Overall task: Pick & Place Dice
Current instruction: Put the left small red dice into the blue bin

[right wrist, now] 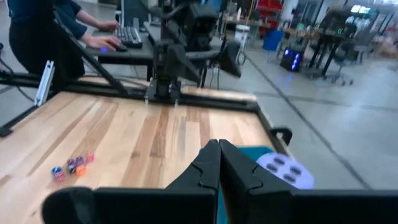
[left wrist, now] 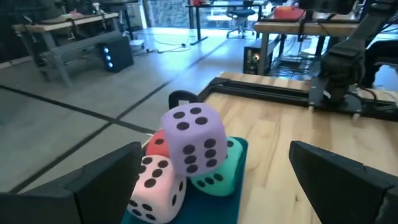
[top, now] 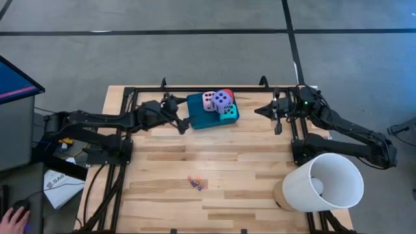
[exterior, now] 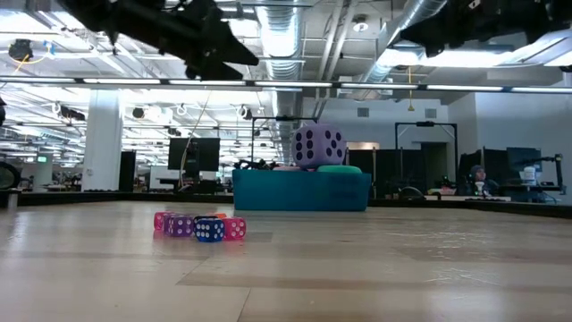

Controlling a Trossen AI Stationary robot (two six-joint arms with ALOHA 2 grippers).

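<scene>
Four soft dice are piled on the teal tray (top: 198,120) at the table's far middle. The purple die (top: 222,99) (left wrist: 194,137) sits on top of the pink die (left wrist: 155,186), the red die (left wrist: 157,143) and the turquoise die (left wrist: 217,177). My left gripper (top: 182,116) (left wrist: 214,149) hovers open just left of the tray, level, its fingers standing wide apart and clear of the pile. My right gripper (top: 259,110) (right wrist: 219,148) is shut and empty, raised to the right of the tray and pointing at it.
Several tiny coloured dice (top: 195,184) (exterior: 201,226) lie near the table's front middle. A white cone-shaped shade (top: 323,183) lies at the front right corner. Black frame rails (top: 195,88) run along the far edge. A person's hand (top: 14,214) shows off the table's left.
</scene>
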